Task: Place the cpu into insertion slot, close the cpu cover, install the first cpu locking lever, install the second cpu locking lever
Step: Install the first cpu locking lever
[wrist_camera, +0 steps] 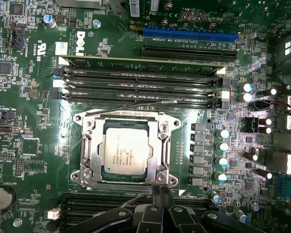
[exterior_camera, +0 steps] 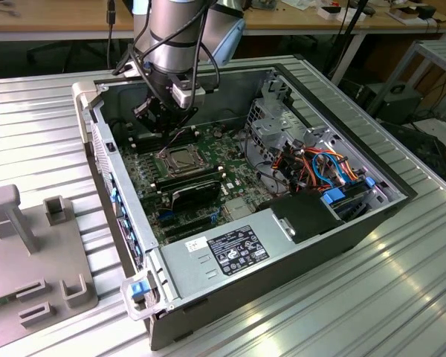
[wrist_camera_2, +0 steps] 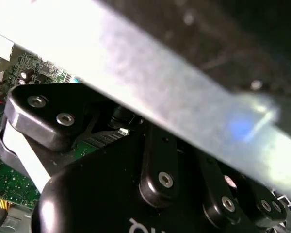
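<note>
While cpu (wrist_camera: 126, 151) sits framed by cpu cover (wrist_camera: 89, 145), gripper (wrist_camera: 160, 192) closed beside it, white lettering (wrist_camera: 82, 41) on motherboard (wrist_camera: 29, 97).

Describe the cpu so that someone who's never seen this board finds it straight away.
On the green motherboard, find the cpu cover, a square metal frame between the two banks of long black memory slots. The cpu lies in its cut-out: the one flat silver-grey square, where its neighbours are narrow black strips.

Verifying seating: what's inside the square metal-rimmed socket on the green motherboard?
The flat silver-grey square cpu, framed by the dark-silver metal cover plate. The chip hides the pin field beneath.
</note>
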`<state>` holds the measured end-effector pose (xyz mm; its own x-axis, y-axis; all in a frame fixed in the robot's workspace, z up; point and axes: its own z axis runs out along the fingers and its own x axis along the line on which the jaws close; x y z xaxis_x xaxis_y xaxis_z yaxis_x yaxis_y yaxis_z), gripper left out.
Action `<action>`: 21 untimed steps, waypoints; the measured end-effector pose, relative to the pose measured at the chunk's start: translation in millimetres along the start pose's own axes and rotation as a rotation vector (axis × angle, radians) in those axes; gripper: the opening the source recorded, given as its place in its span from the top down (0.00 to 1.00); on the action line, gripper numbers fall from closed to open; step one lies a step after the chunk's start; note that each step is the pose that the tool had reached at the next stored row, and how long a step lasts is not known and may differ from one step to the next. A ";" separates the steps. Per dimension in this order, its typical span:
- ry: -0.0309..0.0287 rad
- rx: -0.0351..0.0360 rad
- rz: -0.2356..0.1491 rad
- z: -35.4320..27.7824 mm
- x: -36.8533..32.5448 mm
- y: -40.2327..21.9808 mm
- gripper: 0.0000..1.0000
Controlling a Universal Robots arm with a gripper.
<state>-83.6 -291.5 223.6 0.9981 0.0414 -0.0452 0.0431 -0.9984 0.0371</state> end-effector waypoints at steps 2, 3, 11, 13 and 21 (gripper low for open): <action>0.0001 0.0001 0.000 0.1 0.0 0.0 0.89; 0.0001 0.0001 0.000 0.1 0.0 0.0 0.89; 0.0002 0.0000 0.000 0.6 1.2 -0.6 0.89; 0.0002 0.0001 0.000 1.1 2.5 -0.7 0.89; 0.0000 0.0000 0.000 6.3 13.1 -0.9 0.89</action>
<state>-70.8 -290.4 216.8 0.9981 0.0413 -0.0452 0.0430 -0.9984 0.0371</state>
